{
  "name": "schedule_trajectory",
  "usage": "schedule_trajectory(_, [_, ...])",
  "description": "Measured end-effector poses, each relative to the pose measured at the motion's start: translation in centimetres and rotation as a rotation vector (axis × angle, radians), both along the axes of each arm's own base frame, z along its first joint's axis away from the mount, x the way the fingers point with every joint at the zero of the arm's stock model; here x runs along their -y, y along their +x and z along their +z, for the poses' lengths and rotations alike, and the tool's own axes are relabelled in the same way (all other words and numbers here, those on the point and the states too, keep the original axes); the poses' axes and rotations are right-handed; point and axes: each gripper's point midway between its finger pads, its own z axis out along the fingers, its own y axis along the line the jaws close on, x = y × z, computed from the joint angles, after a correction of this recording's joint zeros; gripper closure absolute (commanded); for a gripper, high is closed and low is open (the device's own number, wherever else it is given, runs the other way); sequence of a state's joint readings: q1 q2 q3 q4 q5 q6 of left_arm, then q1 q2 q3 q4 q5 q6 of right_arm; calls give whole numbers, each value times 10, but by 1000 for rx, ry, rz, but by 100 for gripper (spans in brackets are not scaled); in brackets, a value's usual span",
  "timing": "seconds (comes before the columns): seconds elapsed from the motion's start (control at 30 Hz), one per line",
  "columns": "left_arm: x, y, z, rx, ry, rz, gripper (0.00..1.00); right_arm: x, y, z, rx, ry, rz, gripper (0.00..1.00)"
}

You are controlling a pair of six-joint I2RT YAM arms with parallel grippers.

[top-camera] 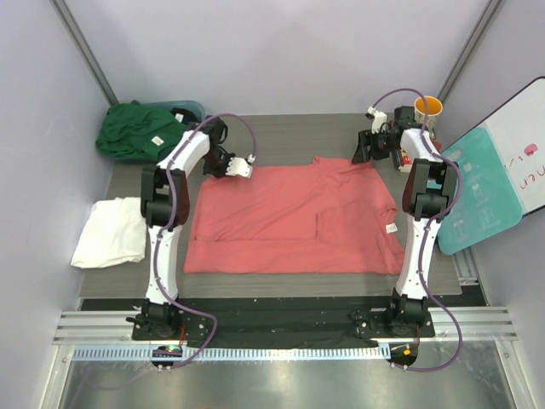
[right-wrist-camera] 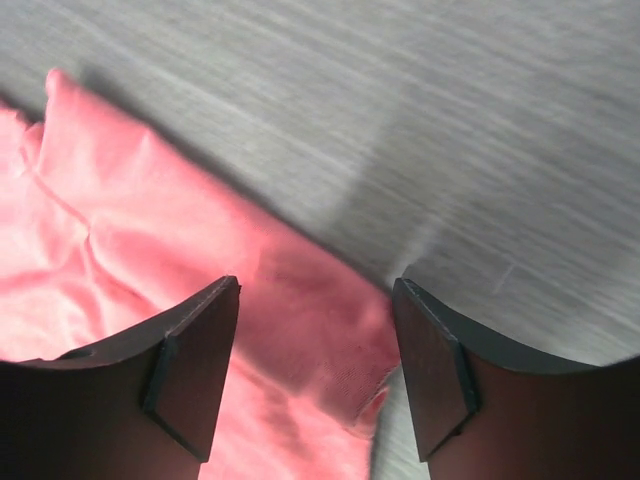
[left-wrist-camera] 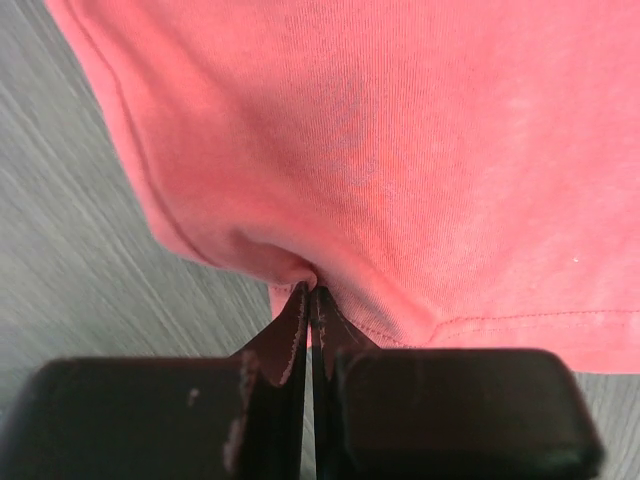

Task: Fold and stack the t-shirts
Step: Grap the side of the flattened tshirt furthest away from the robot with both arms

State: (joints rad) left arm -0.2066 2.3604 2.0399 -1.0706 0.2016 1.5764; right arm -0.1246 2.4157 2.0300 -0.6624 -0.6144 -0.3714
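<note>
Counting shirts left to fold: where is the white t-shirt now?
Top view: the white t-shirt lies at the left edge of the table, beside the left arm, closer to the robot than the dark green t-shirt.

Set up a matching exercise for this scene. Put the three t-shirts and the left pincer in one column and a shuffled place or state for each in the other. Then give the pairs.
Column one:
1. coral-red t-shirt
2. white t-shirt
3. dark green t-shirt
4. left pincer

Column two:
A. lying at the left edge of the table
B. shut on a coral-red hem
C. spread out mid-table
D. bunched at the far left corner

Pairs: 1-C, 2-A, 3-D, 4-B
</note>
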Motion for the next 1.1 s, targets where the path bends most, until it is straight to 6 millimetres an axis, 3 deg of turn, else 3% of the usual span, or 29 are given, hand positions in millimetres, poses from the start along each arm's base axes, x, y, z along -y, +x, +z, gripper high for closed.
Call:
schedule_trajectory(0.07, [2, -2, 6, 8, -2, -4, 100, -1, -5, -1, -17, 4, 13, 36])
schedule_trajectory(0.17, [2, -3, 13, 21, -4, -6, 100, 0, -11, -2, -40, 2, 19, 49])
schedule_trajectory(0.2, [3, -4, 17, 29, -6, -7, 100, 1, -13, -3, -49, 1, 19, 60])
schedule_trajectory(0.27, [3, -4, 25, 46, -10, -7, 100, 3, -16, -4, -57, -4, 19, 71])
schedule_trajectory(0.3, [4, -3, 29, 56, -13, -7, 100, 4, -18, -5, -69, -5, 17, 83])
schedule_trajectory(0.4, [5, -3, 35, 76, -18, -3, 100, 5, -22, -6, -87, -6, 16, 99])
schedule_trajectory(0.57, [6, -12, 35, 75, -21, 3, 100, 6, -22, -4, -88, -13, 11, 99])
schedule_trajectory(0.8, [5, -26, 33, 69, -16, 10, 100, 8, -9, 16, -26, -36, 17, 99])
schedule_trajectory(1.1, [-5, -29, 49, 129, -6, 25, 100, 1, -20, 66, 61, -96, 98, 99])
